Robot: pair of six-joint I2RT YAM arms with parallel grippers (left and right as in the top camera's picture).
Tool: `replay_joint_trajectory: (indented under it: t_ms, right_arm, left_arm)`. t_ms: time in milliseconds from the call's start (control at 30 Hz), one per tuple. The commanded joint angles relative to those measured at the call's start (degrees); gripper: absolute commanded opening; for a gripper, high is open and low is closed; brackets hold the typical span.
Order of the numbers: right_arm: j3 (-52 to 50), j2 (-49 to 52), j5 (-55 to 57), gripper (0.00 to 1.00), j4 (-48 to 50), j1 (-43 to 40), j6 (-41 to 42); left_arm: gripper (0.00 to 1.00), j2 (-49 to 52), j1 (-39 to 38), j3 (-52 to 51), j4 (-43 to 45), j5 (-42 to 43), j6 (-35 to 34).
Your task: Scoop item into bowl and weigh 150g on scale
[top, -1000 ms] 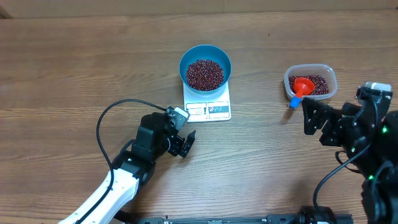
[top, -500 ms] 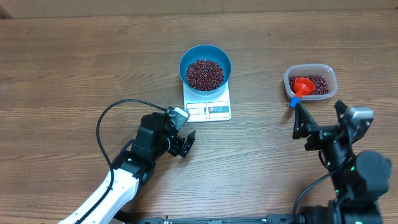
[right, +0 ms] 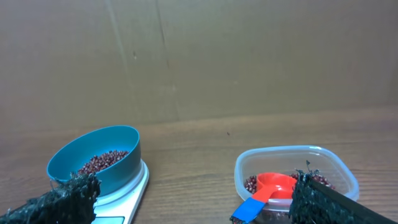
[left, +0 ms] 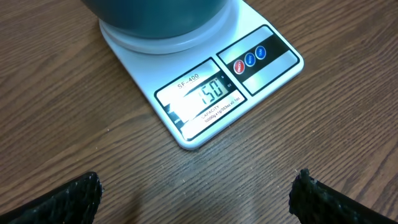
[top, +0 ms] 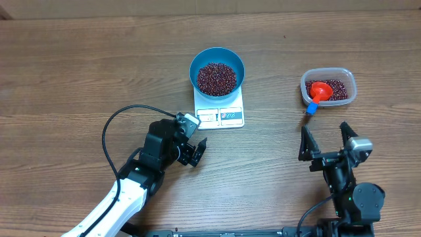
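Right pincer (top: 323, 131) first, since that is what has just moved: a second ago it was out at 3 o'clock, high above the table (top: 79, 66), just short of the tub. Now I have lowered it, at about 4 o'clock, close in front of me, fingers spread wide and holding nothing. It points toward 12 o'clock at the tub, and is well apart from it.

At 7 o'clock my left pincer (top: 195, 151) has not stirred over that second. It is spread as well, empty, aimed at the scale's near edge.

Past it, toward 12 o'clock, the scale (top: 220, 112) lies flat, and its display (left: 205, 94) shows 150. On the scale's far half sits the bowl (top: 195, 62), upright, with the beans (top: 216, 78) heaped inside.

Farther off at 2 o'clock is the tub (top: 352, 79). More of the same beans lie in it, and the scoop (top: 320, 89) rests across them with its blue handle hanging over the near rim.

I take it the weighing is done. The number is on target, the scoop is put down, and my lowering the pincer looks like a move to rest, not a reach for another load. I see nothing left to correct unless the reading drifts.
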Motion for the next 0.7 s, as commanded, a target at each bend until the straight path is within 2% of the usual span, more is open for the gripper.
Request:
replay_joint_trajectory:
  t_ms: [0, 233, 667]
  right_arm:
    - [-2.84, -3.04, 0.17, 1.0, 1.07, 0.55, -0.24]
    - [-7.91, -6.56, 0.2, 1.0, 3.26, 0.55, -0.24]
    - [-7.87, -7.06, 0.44, 1.0, -0.31, 0.52, 0.63]
  left_arm:
    - [1.0, 0.39, -0.02, -0.07, 0.2, 0.2, -0.85]
    - [0.99, 0.39, -0.02, -0.07, -0.35, 0.2, -0.85]
    - [1.0, 0.42, -0.02, -0.07, -2.38, 0.2, -0.85]
